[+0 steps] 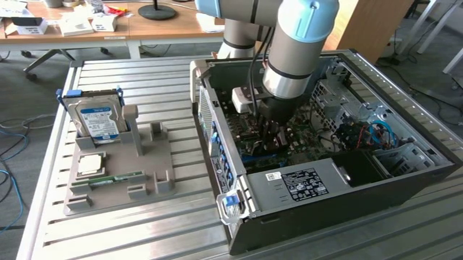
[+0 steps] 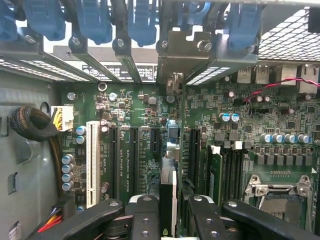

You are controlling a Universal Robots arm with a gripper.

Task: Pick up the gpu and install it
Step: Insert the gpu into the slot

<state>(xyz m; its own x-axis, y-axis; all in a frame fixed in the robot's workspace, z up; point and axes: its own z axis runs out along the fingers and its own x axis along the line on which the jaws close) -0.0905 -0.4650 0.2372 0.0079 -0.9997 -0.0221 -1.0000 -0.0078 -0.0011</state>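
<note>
Tool (image 2: 170, 216) is down inside the open computer case (image 1: 347, 189), which lies on its side on the slatted worktop (image 1: 145, 233). Its black fingers (image 2: 142, 212) are clenched on the gpu (image 2: 168, 192), one on each face. The card stands on edge over the motherboard (image 2: 280, 115), between the black expansion slots (image 2: 135, 152). Cannot tell whether it is seated. On the exterior view's left, a grey fixture (image 1: 155, 173) holds the upright hard drive (image 1: 97, 120) and the memory stick (image 1: 116, 179) on its long edge.
</note>
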